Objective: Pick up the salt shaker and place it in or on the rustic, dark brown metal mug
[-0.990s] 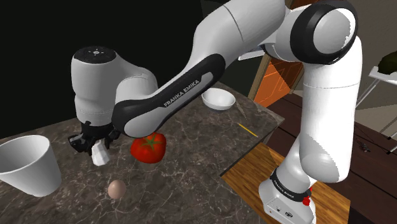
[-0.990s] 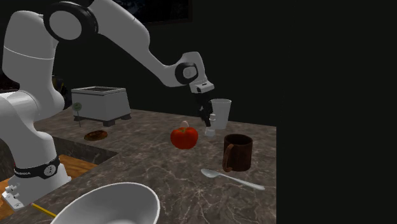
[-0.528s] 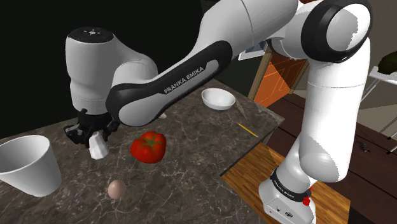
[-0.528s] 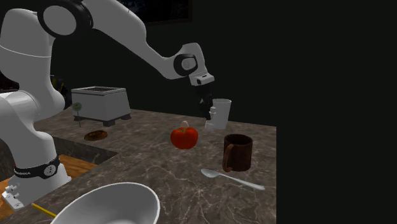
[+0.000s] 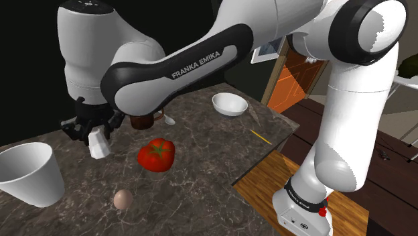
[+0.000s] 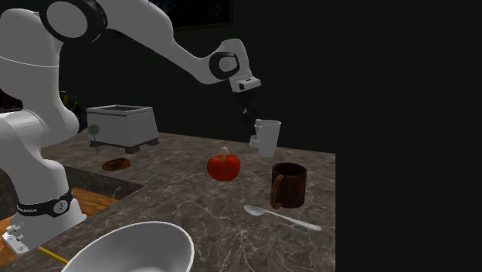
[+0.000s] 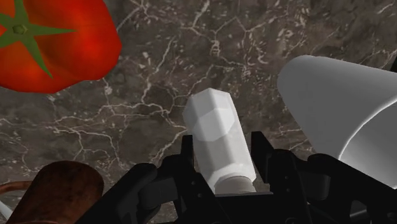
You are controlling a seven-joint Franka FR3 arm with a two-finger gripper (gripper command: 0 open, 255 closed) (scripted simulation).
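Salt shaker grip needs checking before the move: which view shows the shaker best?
The wrist view: the white faceted salt shaker shows close up, clasped between the black fingers. The shoulder view gives a small white shape under the gripper; the second exterior view a speck against the white cup.

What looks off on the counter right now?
Nothing spilled or broken. The white salt shaker hangs slanted in the gripper, clear of the counter; an egg lies loose on it.
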